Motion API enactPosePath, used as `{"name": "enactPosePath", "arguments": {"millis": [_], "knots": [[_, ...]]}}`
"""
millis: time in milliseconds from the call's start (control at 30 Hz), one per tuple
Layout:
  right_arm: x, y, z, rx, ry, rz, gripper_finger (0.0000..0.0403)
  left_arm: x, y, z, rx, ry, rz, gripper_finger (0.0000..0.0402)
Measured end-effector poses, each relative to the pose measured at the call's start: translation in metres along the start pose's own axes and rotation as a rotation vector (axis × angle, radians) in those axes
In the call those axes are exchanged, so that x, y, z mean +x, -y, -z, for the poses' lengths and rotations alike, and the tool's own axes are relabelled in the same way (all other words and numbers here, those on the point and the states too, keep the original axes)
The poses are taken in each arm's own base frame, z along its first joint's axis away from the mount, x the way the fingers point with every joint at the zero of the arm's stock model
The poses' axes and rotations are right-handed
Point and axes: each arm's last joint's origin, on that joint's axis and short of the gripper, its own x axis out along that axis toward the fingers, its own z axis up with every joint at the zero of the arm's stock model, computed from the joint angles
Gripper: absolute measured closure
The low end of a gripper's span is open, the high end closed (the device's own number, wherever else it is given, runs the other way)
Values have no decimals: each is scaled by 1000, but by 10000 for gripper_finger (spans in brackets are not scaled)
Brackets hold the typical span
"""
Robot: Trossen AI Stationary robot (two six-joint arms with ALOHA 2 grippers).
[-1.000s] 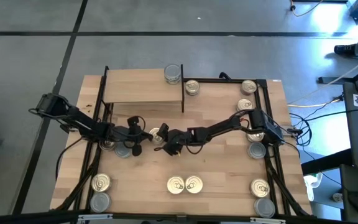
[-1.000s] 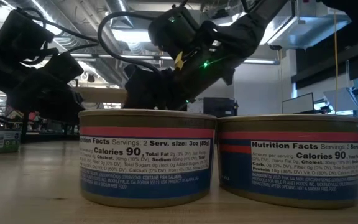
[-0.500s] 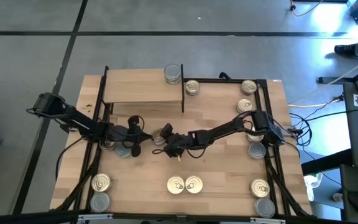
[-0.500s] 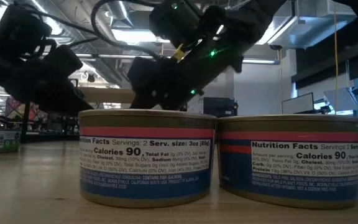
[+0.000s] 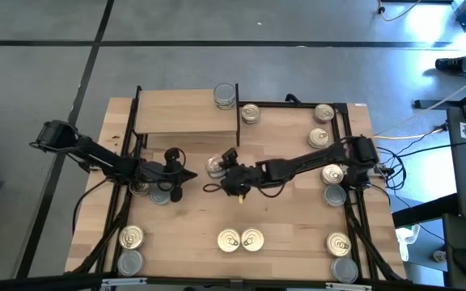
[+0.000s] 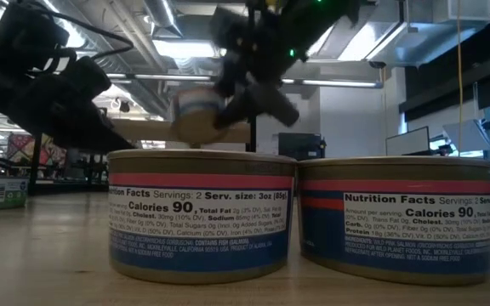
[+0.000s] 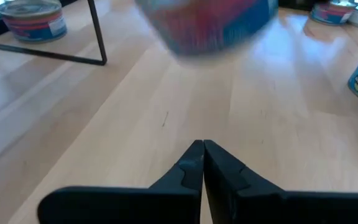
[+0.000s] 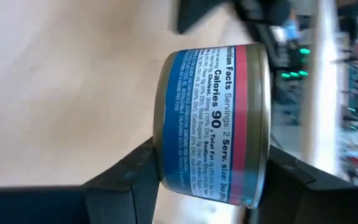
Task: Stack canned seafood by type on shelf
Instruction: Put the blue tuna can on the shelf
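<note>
While gripped, blue-and-red-labelled tin (image 8: 213, 124)

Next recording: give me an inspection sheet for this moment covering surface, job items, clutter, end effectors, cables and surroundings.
Surface: light-wood table, bare between tins.
Job's things: shelf carries one tin at its corner; other tins ring the table edges, a pair at the front.
Clutter: nothing seen.
End effectors: right end effector shut on a blue-and-red tin at mid-table, lifted in the low view; left end effector shut, empty, beside it.
Cables: black cables off the table's right edge.
Surroundings: grey floor; ceiling lights in the low view.
</note>
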Motion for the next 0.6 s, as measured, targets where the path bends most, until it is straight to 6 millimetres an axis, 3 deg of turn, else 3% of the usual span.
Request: {"name": "enactPosePath", "arguments": {"millis": [267, 600], "knots": [[-27, 34, -2, 69, 0, 178, 203, 0, 0, 1, -3, -6, -3, 394], [-22, 74, 16, 127, -46, 301, 203, 0, 0, 2, -5, -14, -8, 394]]}}
